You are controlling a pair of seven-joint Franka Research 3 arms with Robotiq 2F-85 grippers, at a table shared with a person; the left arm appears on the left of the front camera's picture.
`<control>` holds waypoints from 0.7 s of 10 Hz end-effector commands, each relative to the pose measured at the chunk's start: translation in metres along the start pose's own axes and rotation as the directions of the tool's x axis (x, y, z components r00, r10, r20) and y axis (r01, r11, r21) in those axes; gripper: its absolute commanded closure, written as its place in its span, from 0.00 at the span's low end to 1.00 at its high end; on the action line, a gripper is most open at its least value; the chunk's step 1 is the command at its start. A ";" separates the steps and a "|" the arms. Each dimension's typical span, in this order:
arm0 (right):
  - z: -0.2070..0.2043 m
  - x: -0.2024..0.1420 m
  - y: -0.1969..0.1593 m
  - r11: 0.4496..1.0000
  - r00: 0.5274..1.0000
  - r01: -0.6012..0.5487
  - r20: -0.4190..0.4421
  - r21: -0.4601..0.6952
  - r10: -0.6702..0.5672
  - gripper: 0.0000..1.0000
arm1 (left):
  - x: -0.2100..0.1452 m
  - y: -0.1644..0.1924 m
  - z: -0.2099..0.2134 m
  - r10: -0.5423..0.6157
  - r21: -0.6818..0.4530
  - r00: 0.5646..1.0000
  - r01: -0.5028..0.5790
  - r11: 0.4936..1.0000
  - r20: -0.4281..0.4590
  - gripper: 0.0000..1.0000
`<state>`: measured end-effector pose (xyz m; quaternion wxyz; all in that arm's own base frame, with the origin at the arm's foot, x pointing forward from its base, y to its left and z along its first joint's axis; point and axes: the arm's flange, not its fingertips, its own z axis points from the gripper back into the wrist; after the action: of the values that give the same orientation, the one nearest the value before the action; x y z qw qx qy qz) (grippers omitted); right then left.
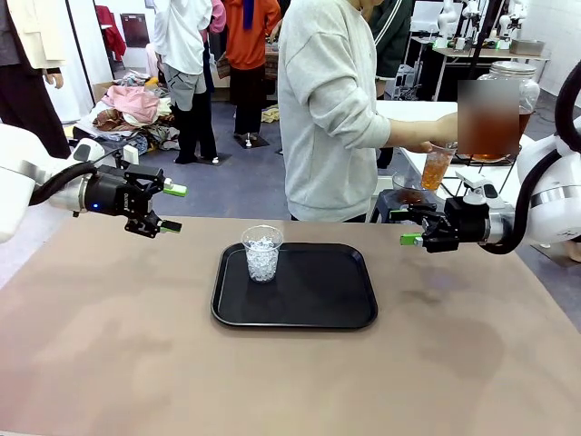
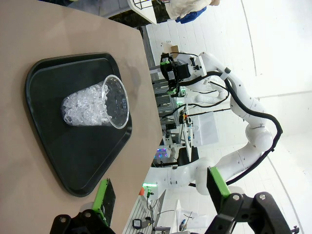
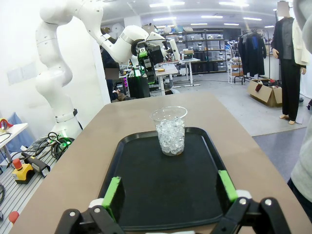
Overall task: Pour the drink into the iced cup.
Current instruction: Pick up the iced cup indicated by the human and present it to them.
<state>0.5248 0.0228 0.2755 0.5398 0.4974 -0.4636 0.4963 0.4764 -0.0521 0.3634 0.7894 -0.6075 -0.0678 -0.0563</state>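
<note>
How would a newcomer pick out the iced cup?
On the brown table lies a black tray. On its left half stands the clear cup. It holds white ice, while the person's cup beyond the table holds amber drink.

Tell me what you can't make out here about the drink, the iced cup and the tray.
- Front view: the drink in the person's hand is small and far off; the hand hides its cup's rim.
- Every view: any meltwater in the iced cup, too clear to tell.
- Right wrist view: the tray's near corners, behind the right gripper.
</note>
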 end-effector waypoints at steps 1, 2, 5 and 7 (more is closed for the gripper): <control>-0.001 0.004 -0.003 1.000 1.000 -0.009 -0.001 0.002 0.009 0.00 | -0.001 -0.001 0.001 -0.001 -0.002 1.000 0.001 1.000 0.002 0.00; -0.001 0.004 -0.003 1.000 1.000 -0.009 -0.001 0.002 0.009 0.00 | -0.001 -0.001 0.001 -0.001 -0.002 1.000 0.001 1.000 0.002 0.00; -0.001 0.004 -0.003 1.000 1.000 -0.009 -0.001 0.002 0.009 0.00 | -0.001 -0.001 0.001 -0.001 -0.002 1.000 0.001 1.000 0.002 0.00; -0.001 0.004 -0.003 1.000 1.000 -0.009 -0.001 0.002 0.009 0.00 | -0.001 -0.001 0.001 -0.001 -0.002 1.000 0.001 1.000 0.002 0.00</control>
<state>0.5248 0.0228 0.2755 0.5398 0.4974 -0.4636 0.4963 0.4764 -0.0521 0.3634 0.7894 -0.6075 -0.0678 -0.0563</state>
